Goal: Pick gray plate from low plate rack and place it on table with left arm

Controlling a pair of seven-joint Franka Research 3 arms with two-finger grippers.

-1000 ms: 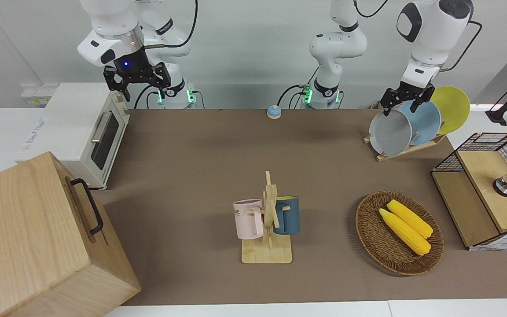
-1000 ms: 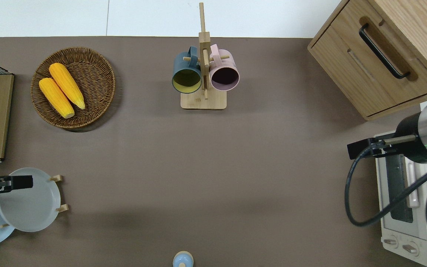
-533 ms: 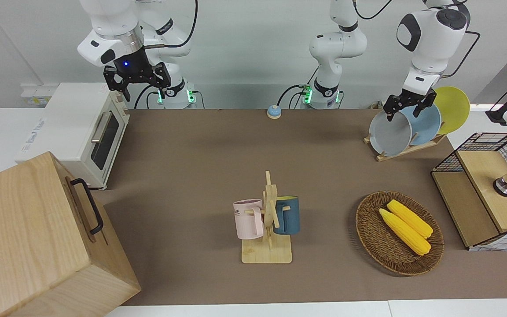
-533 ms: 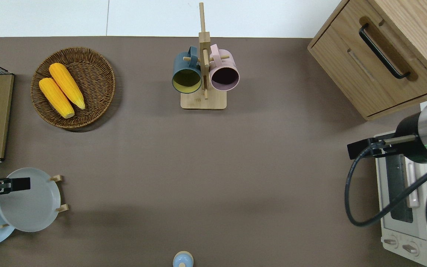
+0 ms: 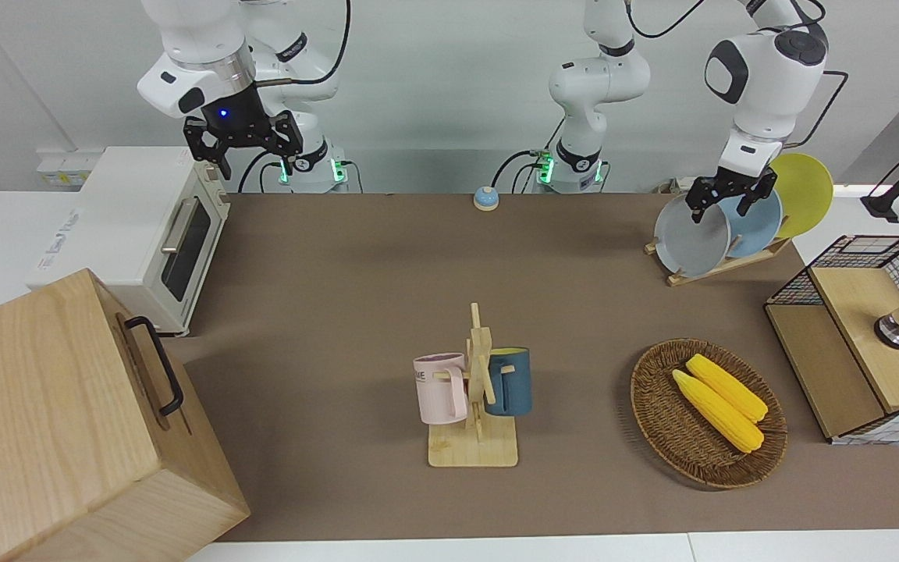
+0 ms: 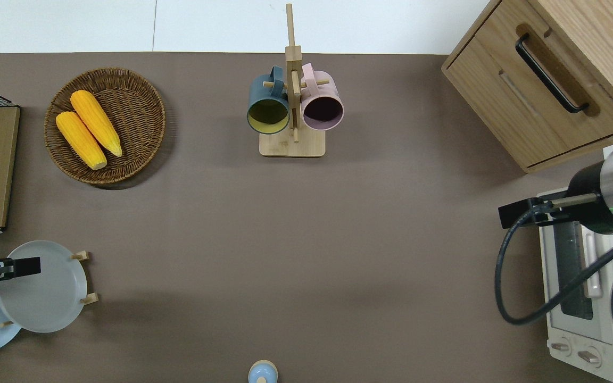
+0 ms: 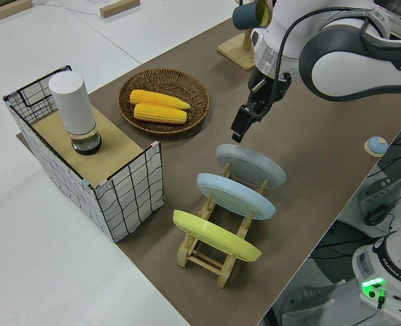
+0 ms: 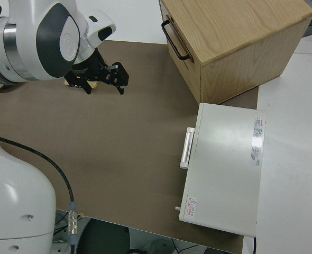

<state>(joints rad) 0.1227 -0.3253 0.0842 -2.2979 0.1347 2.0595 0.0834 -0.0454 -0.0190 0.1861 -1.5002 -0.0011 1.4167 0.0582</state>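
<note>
Since a second ago the left claw (image 5: 723, 204) has edged toward the left arm's end of the bench (image 5: 387, 297) and now hangs over the upper rim of the gray plate (image 5: 690, 236), its fingers spread and holding nothing. That plate still leans in the low plate rack (image 5: 719, 265), in the slot farthest from the robots, with the sky-blue plate (image 5: 758, 222) and the yellow plate (image 5: 804, 191) slotted nearer to the robots than it. The right arm is parked, its claw (image 5: 243, 144) open.
</note>
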